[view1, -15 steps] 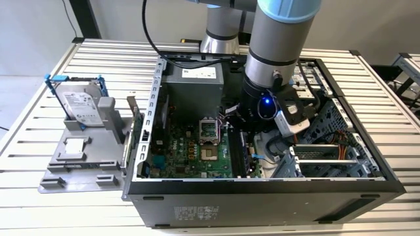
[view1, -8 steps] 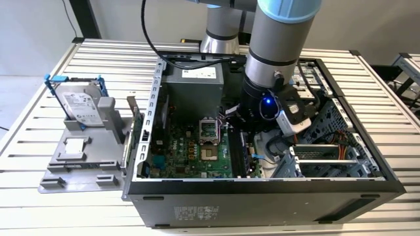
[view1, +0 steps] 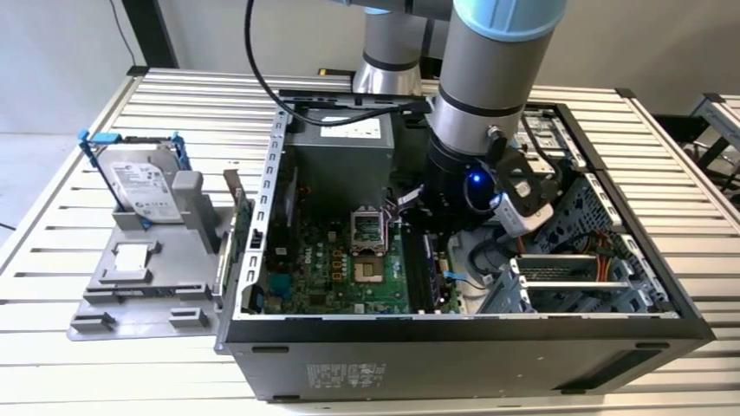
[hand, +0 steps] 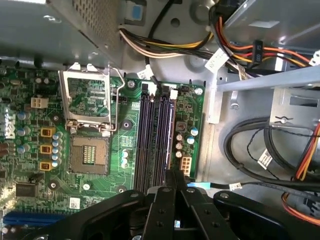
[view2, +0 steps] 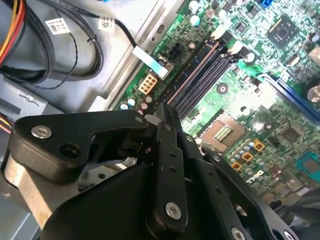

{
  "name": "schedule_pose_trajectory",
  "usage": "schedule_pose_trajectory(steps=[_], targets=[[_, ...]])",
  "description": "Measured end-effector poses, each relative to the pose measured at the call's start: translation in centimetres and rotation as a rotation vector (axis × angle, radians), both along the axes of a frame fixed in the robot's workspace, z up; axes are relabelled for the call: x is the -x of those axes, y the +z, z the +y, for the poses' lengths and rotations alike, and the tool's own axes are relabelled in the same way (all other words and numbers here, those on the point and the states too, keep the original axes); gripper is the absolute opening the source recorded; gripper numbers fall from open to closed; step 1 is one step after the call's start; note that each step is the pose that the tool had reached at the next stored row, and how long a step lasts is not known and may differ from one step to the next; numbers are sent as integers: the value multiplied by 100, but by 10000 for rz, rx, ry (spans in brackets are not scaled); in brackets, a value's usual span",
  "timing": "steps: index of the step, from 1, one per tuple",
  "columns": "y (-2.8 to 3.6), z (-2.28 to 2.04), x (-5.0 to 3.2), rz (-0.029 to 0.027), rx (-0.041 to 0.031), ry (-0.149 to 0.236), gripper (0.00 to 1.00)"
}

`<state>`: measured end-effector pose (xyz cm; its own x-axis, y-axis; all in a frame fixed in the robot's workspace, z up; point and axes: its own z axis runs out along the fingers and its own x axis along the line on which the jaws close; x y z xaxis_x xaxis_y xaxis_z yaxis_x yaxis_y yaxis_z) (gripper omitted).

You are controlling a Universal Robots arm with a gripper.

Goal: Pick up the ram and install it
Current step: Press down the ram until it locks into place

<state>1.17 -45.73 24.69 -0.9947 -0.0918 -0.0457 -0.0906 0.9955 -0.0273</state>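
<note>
An open computer case [view1: 463, 334] lies on a slatted metal table [view1: 104, 364], its top side uncovered so the inside can be reached from above. The robot arm [view1: 486, 95] reaches down into the case, and the gripper [hand: 172, 187] sits just above one end of the long black memory slots [hand: 155, 135]. Beside the slots, bundled cables [hand: 250, 155] loop across the case floor, and a metal drive cage [view1: 573, 277] stands close by. The processor socket [hand: 90, 125] lies low on the slots' other side. Outside the case, a hard drive [view1: 145, 186] stands upright on a grey holder [view1: 145, 286], well apart.
</note>
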Motion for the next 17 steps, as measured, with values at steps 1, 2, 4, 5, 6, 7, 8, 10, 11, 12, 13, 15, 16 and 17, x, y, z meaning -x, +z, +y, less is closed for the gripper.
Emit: schedule_pose_trajectory(steps=[1,2,4,5,6,7,8,10,11,12,13,15,16,17], targets=[[0,0,0,0,0,79,0],[0,0,0,0,0,171,0],[0,0,0,1,0,347,0],[0,0,0,0,0,414,0],[0,0,0,1,1,469,0],[0,0,0,2,3,526,0],[0,0,0,2,5,569,0],[0,0,0,3,6,627,0],[0,0,0,6,6,652,0],[0,0,0,8,7,669,0],[0,0,1,9,6,686,0],[0,0,1,11,6,707,0],[0,0,1,11,6,710,0],[0,0,0,12,6,714,0]])
